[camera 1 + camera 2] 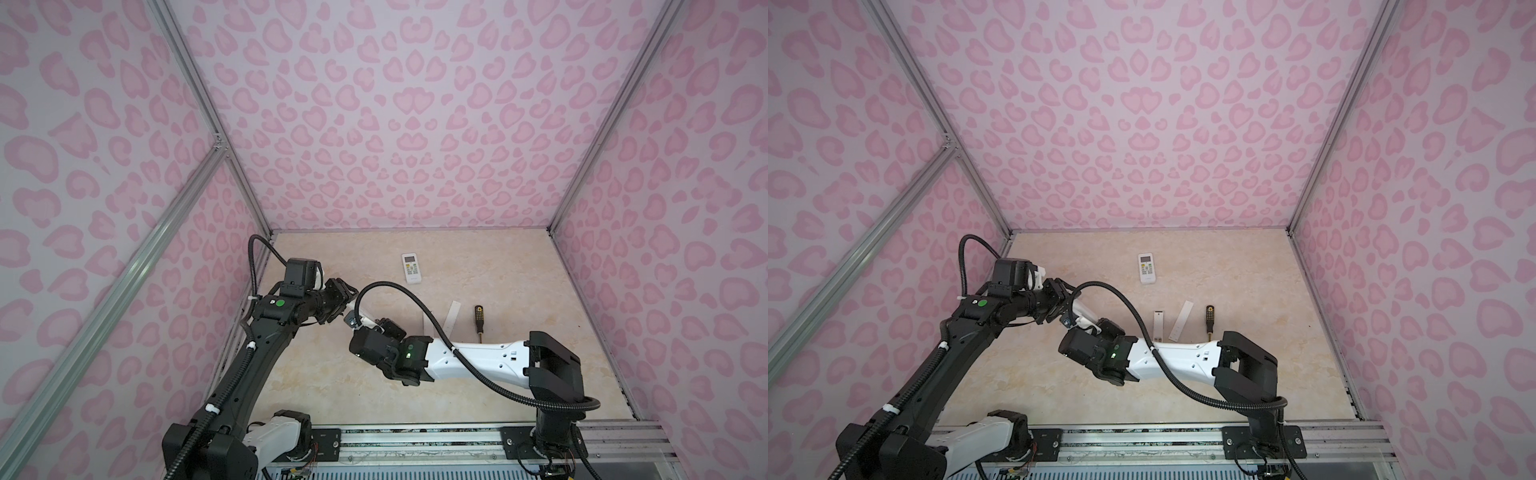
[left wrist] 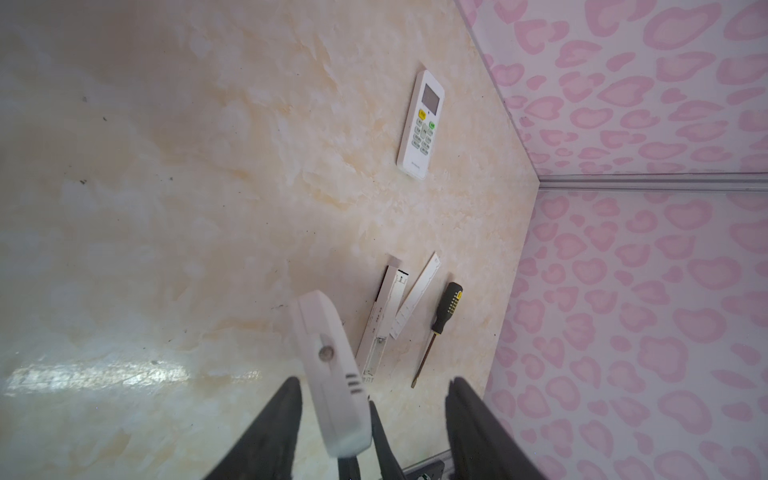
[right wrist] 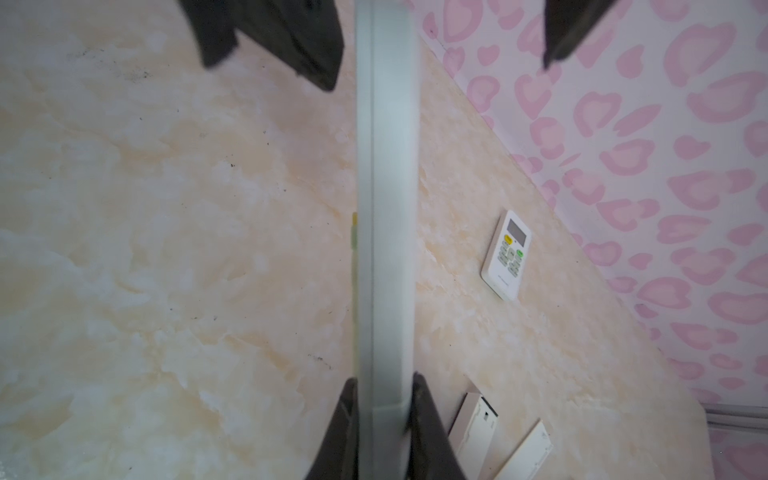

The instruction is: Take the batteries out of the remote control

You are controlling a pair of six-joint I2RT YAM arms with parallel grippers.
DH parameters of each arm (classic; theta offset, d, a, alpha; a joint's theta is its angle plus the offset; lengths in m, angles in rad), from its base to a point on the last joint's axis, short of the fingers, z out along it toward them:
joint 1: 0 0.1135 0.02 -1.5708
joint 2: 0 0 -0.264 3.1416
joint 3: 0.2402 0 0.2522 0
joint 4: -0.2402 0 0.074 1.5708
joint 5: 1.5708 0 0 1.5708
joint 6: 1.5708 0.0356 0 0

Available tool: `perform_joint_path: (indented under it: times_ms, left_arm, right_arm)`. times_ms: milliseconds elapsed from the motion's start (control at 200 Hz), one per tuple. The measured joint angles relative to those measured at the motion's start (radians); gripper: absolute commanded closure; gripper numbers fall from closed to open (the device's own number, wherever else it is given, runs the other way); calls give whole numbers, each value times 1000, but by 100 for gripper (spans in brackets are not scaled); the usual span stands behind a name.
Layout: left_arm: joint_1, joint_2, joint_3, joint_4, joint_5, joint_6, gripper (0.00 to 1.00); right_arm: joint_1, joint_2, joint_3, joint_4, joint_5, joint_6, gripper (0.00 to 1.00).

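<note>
While the right fingers (image 3: 419, 392) clenched one end of the remote control (image 3: 386, 208), its long axis ran between the released left fingers (image 2: 469, 419) at the other end.

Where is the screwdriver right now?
In both top views the screwdriver lies on the table, right of centre, just right of a thin white strip.

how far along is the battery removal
Done: the slim remote lies opened, cover beside it, bay looks empty. In hand: right end effector clamps a second remote, left end effector open at its other end. Remaining: that one and the far remote. No batteries visible.
</note>
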Motion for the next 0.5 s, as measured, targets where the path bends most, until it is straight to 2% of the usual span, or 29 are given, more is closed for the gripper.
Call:
perform_joint_path:
  times_ms: [105,285,325,350,500]
  left_arm:
    - [13,-4,-37,5,14,-41,44]
    - [23,-21,-72,17,46,-87,62]
    - [25,-26,-80,24,55,-97,63]
    - [27,-29,-84,27,63,-99,68]
    - [33,-41,-106,51,95,-127,78]
  right_arm:
    - [20,0,1,0,48,-26,98]
    - [40,-2,-7,0,106,-69,98]
    - [45,-2,-8,0,112,-71,98]
    - [48,-2,-8,0,115,-79,98]
    - [62,-11,-23,8,137,-116,94]
